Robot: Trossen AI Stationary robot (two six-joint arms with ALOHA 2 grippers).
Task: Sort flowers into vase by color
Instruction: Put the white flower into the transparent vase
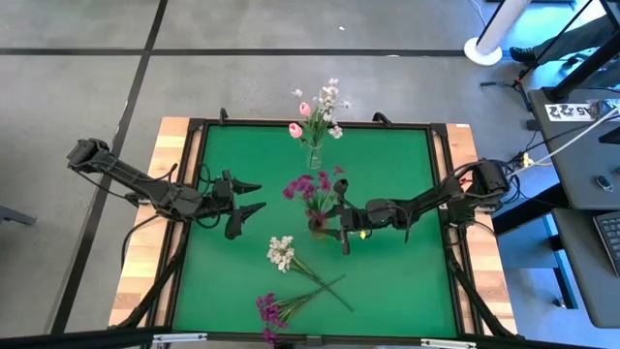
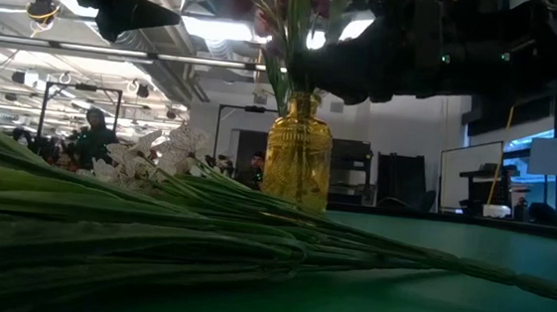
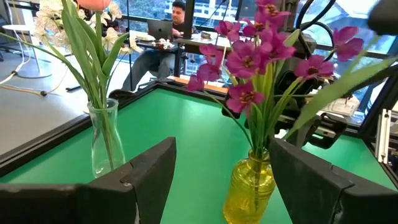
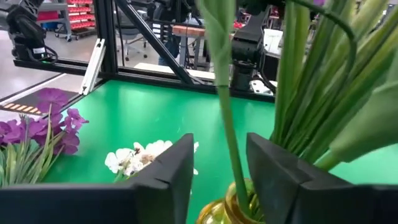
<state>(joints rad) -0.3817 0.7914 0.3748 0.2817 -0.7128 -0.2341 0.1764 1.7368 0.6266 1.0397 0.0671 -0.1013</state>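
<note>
A yellow glass vase (image 1: 318,223) stands mid-table, holding purple flowers (image 1: 312,186). My right gripper (image 4: 217,180) is level over the vase's mouth (image 4: 227,208), open. One green stem (image 4: 229,143) stands between its fingers, reaches into the vase and is clear of both. At the far edge stands a clear vase (image 1: 313,155) with pink and white flowers (image 1: 318,109). White sprigs (image 1: 281,254) and purple sprigs (image 1: 271,310) lie flat on the mat toward the near edge, stems crossing. My left gripper (image 1: 257,196) hovers open left of the yellow vase.
A raised black frame (image 1: 320,123) borders the green mat. In the low view the lying stems (image 2: 203,235) fill the foreground in front of the yellow vase (image 2: 298,163). Bare mat (image 1: 407,281) lies at the near right. A seated person (image 3: 168,25) shows beyond the table.
</note>
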